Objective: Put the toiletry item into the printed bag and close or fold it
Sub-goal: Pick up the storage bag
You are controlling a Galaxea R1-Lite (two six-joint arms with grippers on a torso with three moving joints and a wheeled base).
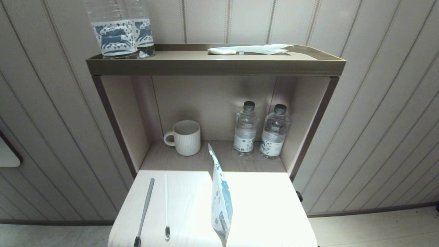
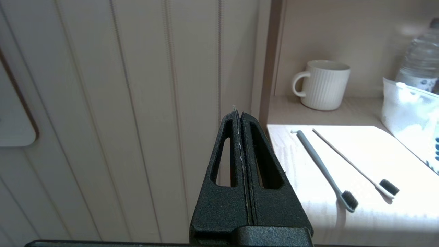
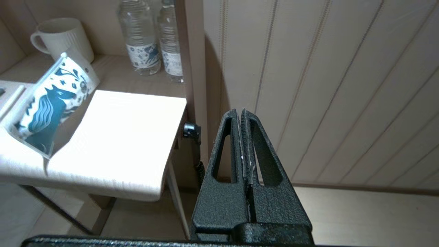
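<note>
- The shelf unit [image 1: 212, 65] fills the head view; its top tray carries two large bottles [image 1: 120, 31] at 11 o'clock and a plain white packet [image 1: 250, 49] at 1 o'clock.
- The bench [image 1: 267, 206] juts out pale and bright at 6 o'clock, in front of the lower shelf.
- On that lower shelf stand two small bottles [image 1: 260, 132] and a ribbed mug [image 1: 183, 138], near the middle of the view.
- The printed bag [image 1: 221, 202] stands on edge at the bench's centre, at about 6 o'clock, upright and seemingly unfilled (its mouth cannot be made out).
- Two toothbrushes, a grey toothbrush [image 1: 144, 212] and a thin white toothbrush [image 1: 166, 206], lie side by side at 7 o'clock, apart from the bag.
- Judged from this, nothing is done yet: an item is to be picked, slipped in, and the bag closed or folded.
- The left end effector [image 2: 239, 115] has its fingers pressed together, empty, off the bench's left side; the toothbrushes lie nearer to it than the bag.
- The right end effector [image 3: 240, 113] is likewise pressed together and empty, off the bench's right side, well apart from the bag.
</note>
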